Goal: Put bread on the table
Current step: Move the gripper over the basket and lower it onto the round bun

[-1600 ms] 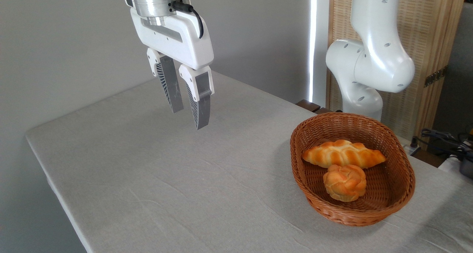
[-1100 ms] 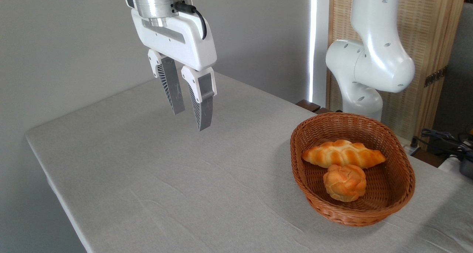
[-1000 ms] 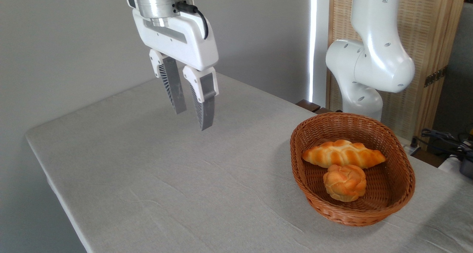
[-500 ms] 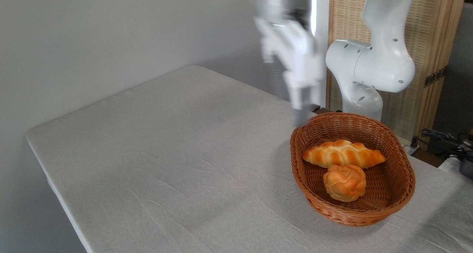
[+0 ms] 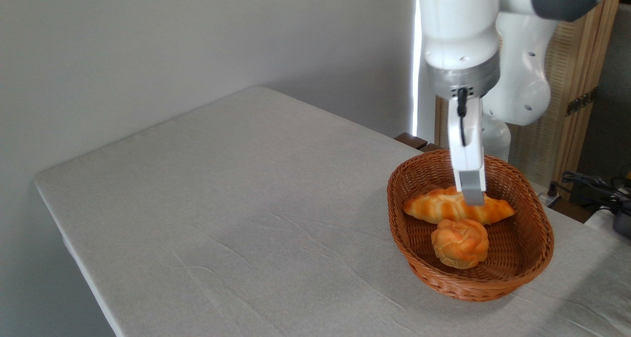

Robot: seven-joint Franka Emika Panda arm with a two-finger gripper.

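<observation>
Bread [image 5: 460, 243] sits in the basket [image 5: 530, 268], touching the longer loaf [image 5: 434, 205]. It looks light and soft, so take it gently across its rounded sides. Seen edge-on above the bread, the pincer [image 5: 472, 196] hides its gap: cannot tell.

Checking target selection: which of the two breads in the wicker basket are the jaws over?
The small round knotted bun, at the front of the brown oval wicker basket. The long braided golden loaf sits farther from the camera.
</observation>
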